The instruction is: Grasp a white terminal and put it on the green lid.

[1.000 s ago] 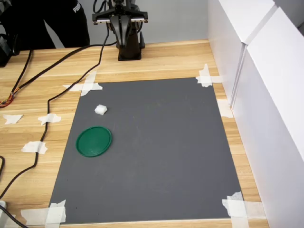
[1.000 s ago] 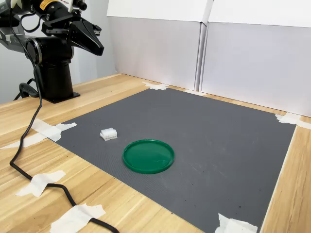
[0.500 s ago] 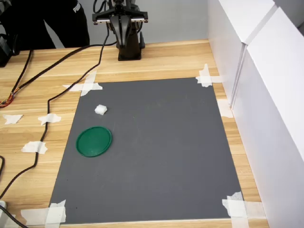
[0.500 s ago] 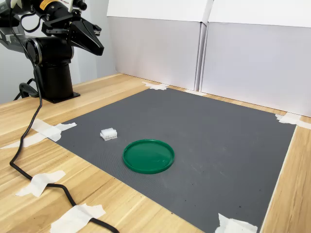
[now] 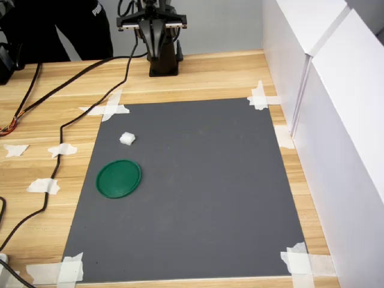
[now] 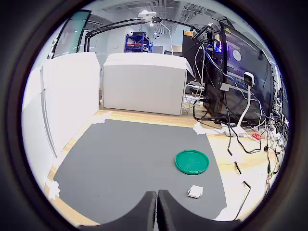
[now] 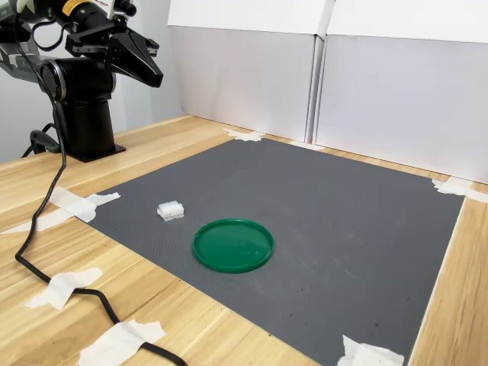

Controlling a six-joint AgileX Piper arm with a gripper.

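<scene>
One white terminal (image 5: 126,138) sits at one o'clock of the green lid (image 5: 119,178). Your gripper (image 7: 149,74) hangs closed, far off. Descend unopened and you'll likely knock the terminal away.

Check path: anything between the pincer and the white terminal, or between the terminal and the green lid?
Nothing visible. The pincer is shut and raised near the arm's base, with only bare grey mat between it and the white terminal. The green lid lies flat close beside the terminal, apart from it, with nothing in the gap.
</scene>
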